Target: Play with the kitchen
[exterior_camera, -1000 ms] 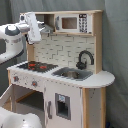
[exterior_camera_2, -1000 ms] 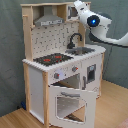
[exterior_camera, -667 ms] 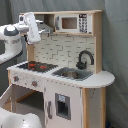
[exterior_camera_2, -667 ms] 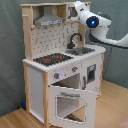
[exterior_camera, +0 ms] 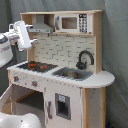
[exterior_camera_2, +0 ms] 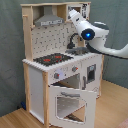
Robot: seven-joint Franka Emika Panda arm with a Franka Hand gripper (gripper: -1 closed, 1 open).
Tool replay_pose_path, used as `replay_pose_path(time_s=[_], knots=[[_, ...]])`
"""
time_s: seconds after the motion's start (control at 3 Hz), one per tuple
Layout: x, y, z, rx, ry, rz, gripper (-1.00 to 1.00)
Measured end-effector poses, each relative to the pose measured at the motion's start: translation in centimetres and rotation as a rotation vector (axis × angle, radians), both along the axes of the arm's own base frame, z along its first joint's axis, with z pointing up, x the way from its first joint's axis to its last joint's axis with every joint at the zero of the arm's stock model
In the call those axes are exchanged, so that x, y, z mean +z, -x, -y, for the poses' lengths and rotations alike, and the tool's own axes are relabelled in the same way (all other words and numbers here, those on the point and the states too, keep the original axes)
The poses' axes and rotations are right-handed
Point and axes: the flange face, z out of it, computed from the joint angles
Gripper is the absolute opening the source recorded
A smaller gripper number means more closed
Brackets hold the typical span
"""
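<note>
Below our open claw [exterior_camera: 21, 36] sits the kitchen [exterior_camera: 60, 75] with its stovetop [exterior_camera: 36, 65] underneath, and we judge a careless descent could knock the silver hood [exterior_camera: 41, 25] just beside it.

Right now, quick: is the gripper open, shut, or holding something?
Gripper: open; it sits by the hood of the kitchen, and nothing is seen in it.

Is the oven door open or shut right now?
Open. In the second exterior view the oven door stands swung outward below the stovetop, exposing the oven cavity.
</note>
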Motion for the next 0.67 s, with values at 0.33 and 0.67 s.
replay_pose_path(time_s=[0.33,0.67], knots=[[-2.1,2.8,-3.1,-0.011,0.05,-0.001,1.0],[-5.7,5.0,-7.5,0.017,0.124,-0.016,1.0]])
